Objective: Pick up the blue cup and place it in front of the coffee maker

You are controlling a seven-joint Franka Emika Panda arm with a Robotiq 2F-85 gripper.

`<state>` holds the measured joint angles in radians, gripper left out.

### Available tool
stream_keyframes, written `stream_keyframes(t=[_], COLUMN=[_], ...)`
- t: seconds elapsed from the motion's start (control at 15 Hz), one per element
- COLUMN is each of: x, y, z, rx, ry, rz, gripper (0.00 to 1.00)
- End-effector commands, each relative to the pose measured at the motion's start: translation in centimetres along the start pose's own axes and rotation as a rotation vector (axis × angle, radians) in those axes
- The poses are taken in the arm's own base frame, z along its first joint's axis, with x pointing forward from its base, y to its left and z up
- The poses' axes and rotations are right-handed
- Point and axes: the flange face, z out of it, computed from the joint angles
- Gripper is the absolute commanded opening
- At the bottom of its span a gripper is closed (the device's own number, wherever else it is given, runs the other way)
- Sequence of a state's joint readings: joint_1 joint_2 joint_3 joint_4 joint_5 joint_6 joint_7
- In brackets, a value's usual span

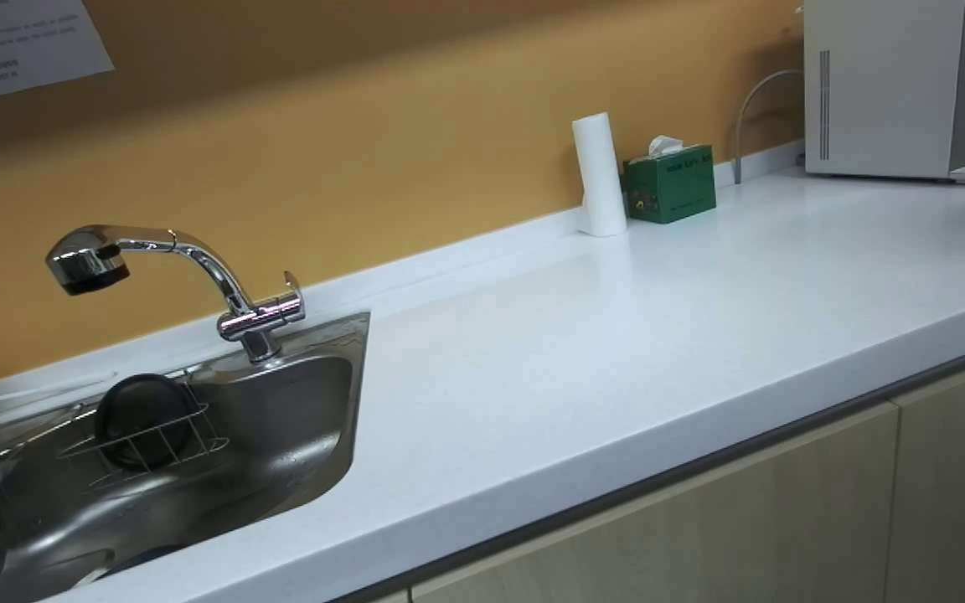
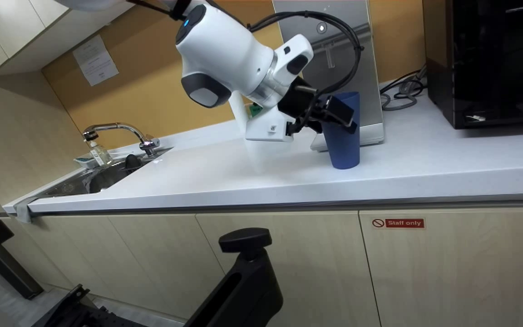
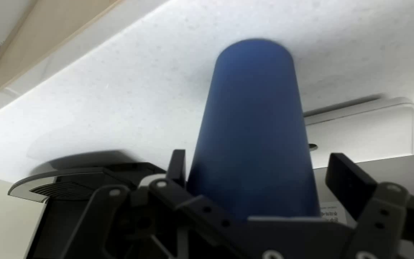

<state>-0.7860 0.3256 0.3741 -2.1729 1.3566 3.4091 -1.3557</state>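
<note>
Wrist view: a smooth, tapered blue cup (image 3: pixel 253 108) stands on the speckled counter (image 3: pixel 128 93) — black hand (image 3: pixel 258 163) spread apart around it.

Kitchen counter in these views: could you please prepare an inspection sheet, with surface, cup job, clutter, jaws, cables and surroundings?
Surface: white counter, glossy, with reflections.
Job's things: blue cup stands on the counter, in front of a grey appliance; which appliance is the coffee maker, cannot tell.
Clutter: paper towel roll and green tissue box by the wall.
Jaws: open around the cup, a gap visible on one side in the wrist view.
Cables: black cable loops beside the arm; cords lie coiled near a black appliance.
Surroundings: sink with faucet; "Staff only" sign on a cabinet door.
</note>
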Motion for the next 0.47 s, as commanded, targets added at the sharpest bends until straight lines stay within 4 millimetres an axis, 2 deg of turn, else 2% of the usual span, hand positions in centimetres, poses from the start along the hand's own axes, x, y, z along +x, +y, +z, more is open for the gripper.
stream_keyframes(t=[0.0, 0.4], x=[0.1, -2.3], y=[-1.5, -3.3], z=[-1.7, -2.6], rx=[-0.014, -0.049], ry=[0.015, 0.004], rz=[0.01, 0.033], gripper=[1.0, 1.0])
